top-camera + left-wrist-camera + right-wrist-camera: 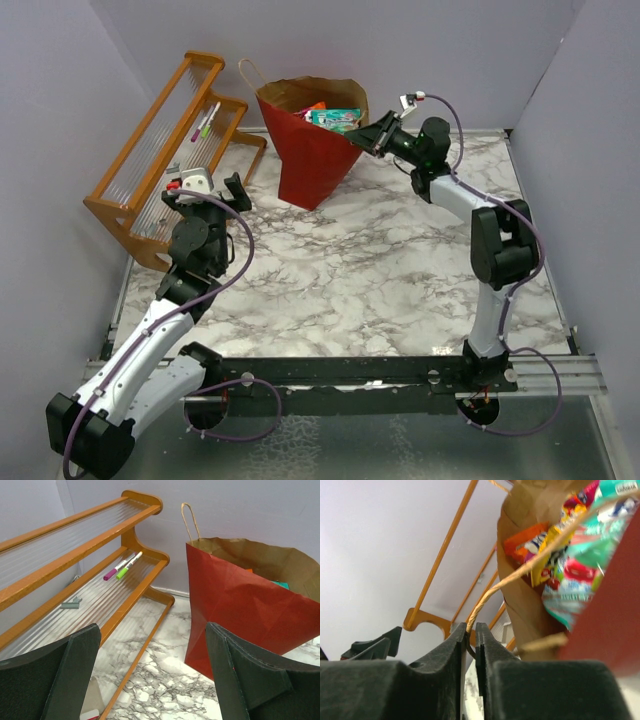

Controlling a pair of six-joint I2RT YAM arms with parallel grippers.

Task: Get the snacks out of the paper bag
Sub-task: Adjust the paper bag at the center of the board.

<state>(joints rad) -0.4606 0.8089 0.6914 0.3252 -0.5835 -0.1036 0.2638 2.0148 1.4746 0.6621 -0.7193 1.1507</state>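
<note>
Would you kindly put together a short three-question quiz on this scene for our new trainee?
1. True or false: the small crinkly snack packets lie outside the tall red paper carrier bag.
2. Which gripper has its jaws wide apart? A) the left gripper B) the right gripper
3. Fill in: the right gripper is closed on the bag's thin looped ____.

Key: 1. False, the packets sit inside the bag. 2. A. 3. handle.
</note>
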